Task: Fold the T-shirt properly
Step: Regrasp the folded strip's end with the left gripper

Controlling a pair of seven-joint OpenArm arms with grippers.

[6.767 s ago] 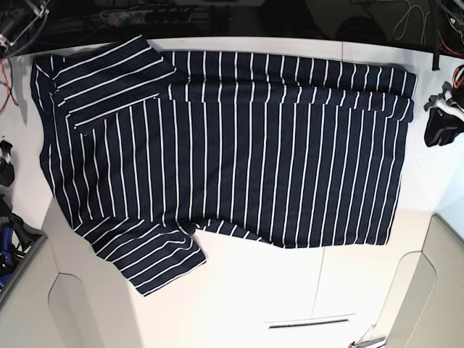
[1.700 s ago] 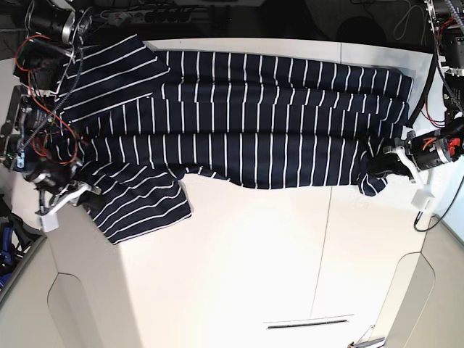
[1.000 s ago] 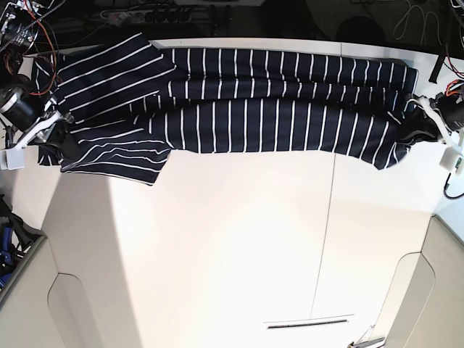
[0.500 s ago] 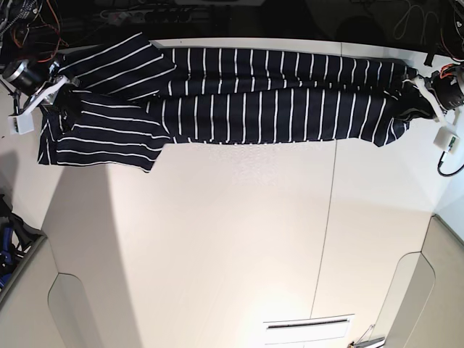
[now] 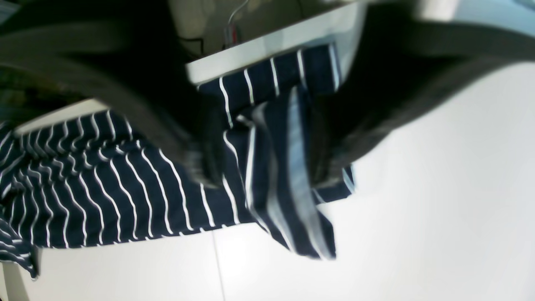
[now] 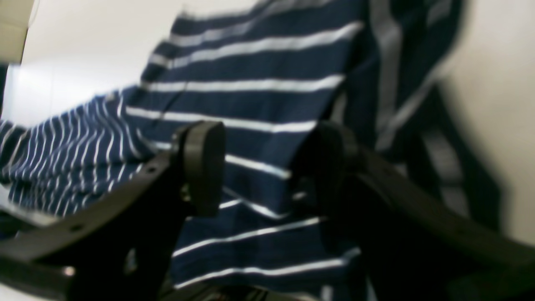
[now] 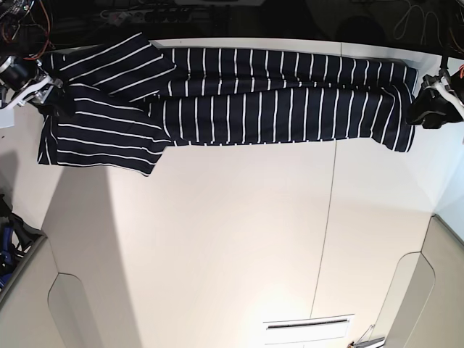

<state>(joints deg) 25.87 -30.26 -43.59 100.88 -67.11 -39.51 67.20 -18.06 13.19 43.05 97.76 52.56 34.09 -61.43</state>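
The T-shirt (image 7: 275, 94), dark navy with thin white stripes, lies as a long folded band along the far edge of the white table (image 7: 232, 239); one sleeve (image 7: 101, 141) spreads out at the left. My left gripper (image 7: 424, 109) stands at the band's right end. In the left wrist view its jaws (image 5: 267, 171) are open, with the blurred hem corner (image 5: 292, 188) hanging loose between them. At the band's left end is my right gripper (image 7: 47, 93), open too (image 6: 263, 167), with striped cloth (image 6: 250, 83) lying behind and between its black fingers (image 6: 200, 167).
Cables and dark clutter (image 7: 145, 14) run behind the table's far edge. A seam (image 7: 326, 217) crosses the tabletop, and a narrow slot (image 7: 308, 324) sits near its front. Blue gear (image 7: 7, 246) lies off the left side.
Both grippers carried the shirt's near edge up to the far edge, folding it lengthwise into a narrow band. Both jaws are open, as they were at the start.
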